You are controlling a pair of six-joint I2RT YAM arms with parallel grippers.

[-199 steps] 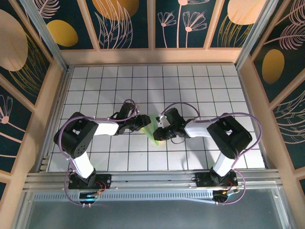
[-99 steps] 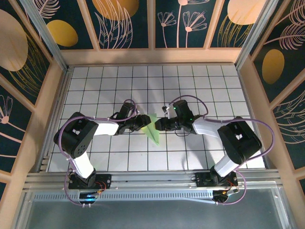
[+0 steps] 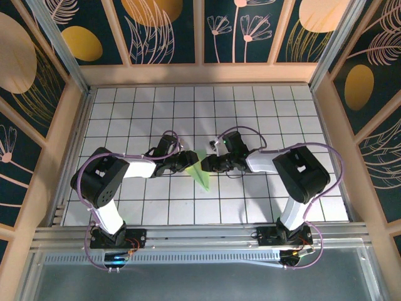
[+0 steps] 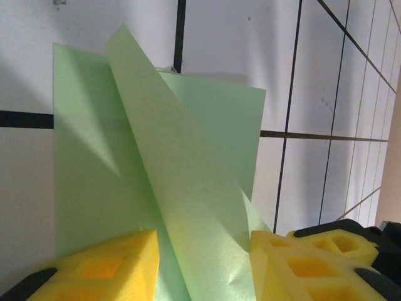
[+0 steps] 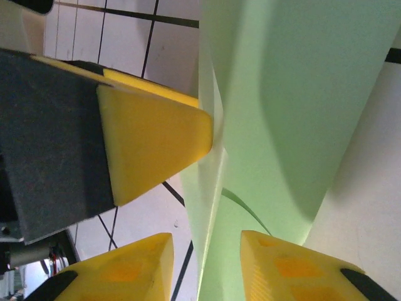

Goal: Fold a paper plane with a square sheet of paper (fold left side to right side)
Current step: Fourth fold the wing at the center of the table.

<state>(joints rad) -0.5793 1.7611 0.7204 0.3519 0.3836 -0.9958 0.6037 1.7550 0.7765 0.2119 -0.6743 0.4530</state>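
Between both arms, on the white grid table [image 3: 250,106], spotted the sheet of paper [image 3: 202,174], creased to a pointed wedge with one flap standing up; found the left gripper [image 4: 203,251] astride that flap, jaws apart, nothing clamped; found the right gripper [image 5: 205,251] at the opposite side, jaws likewise apart, a paper edge loose between its pads [image 5: 288,263], just beside a left fingertip [image 5: 156,135].

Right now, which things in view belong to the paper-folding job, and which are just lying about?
Job:
- sheet of paper, creased into a wedge
- left gripper, at the paper
- right gripper, at the paper

Not the job:
- gridded table
- patterned walls
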